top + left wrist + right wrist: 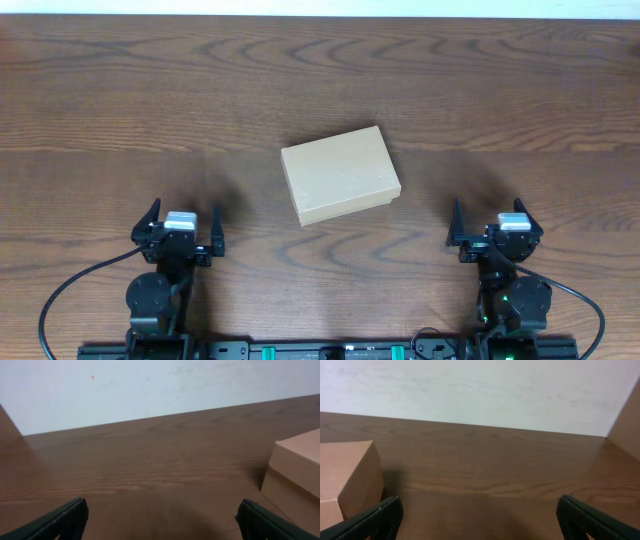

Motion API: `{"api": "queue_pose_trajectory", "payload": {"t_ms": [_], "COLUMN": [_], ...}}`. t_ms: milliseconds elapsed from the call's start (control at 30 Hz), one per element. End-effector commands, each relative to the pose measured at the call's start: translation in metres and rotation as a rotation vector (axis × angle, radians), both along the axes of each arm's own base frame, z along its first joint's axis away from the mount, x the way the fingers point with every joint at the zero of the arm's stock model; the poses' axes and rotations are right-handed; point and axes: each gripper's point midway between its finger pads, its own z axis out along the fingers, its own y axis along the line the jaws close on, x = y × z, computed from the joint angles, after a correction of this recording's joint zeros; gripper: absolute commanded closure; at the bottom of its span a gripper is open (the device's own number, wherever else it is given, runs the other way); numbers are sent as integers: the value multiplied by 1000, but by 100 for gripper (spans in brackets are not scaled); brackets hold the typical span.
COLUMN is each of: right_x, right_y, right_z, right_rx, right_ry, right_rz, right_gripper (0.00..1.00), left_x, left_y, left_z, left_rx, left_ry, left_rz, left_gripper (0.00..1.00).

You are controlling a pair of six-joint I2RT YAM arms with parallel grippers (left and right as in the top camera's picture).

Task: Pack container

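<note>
The container [340, 175], a plain tan cardboard box with its lid down, lies slightly askew in the middle of the wooden table. Its corner shows at the right edge of the left wrist view [297, 472] and at the left edge of the right wrist view [347, 477]. My left gripper [180, 226] sits near the front edge, left of and nearer than the box, jaws wide open with only bare wood between the fingertips [67, 517]. My right gripper [493, 225] mirrors it at the front right, also open and empty, its fingertips [585, 515] apart.
The brown wooden table [320, 70] stretches back to a pale wall [480, 390]. Black cables [70, 290] loop from each gripper outward and down to the front edge.
</note>
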Motion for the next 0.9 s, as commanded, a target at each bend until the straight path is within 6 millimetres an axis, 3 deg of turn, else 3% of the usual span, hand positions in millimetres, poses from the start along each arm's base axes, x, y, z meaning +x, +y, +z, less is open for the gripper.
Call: {"api": "queue_pose_trajectory", "payload": {"t_ms": [0, 867], "right_x": [0, 0], "right_y": [3, 3], "right_z": [-1, -1], "right_rx": [15, 15], "right_ry": [-2, -2], "right_rz": [9, 9], "right_gripper": [1, 1], "left_x": [-3, -3], "left_y": [5, 7], "left_z": [-18, -17], "left_rx": [14, 4], "left_ry": [64, 62], "left_rz": [22, 26], "left_gripper": [5, 5]}}
